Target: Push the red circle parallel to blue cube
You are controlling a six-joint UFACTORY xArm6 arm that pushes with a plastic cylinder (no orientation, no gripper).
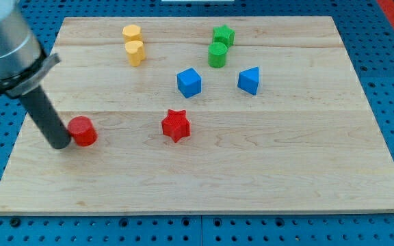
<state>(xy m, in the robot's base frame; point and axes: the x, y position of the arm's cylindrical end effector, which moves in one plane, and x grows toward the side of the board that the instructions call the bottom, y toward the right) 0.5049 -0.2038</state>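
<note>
Our arm enters at the view's top-left corner, its grey cylindrical body (5,41) hanging just past the board's left edge. From it our dark rod (43,113) slants down toward the view's right, over the left part of the board. My tip (60,145) rests on the wood near the left edge, roughly midway between the top-left and bottom-left corners.
</note>
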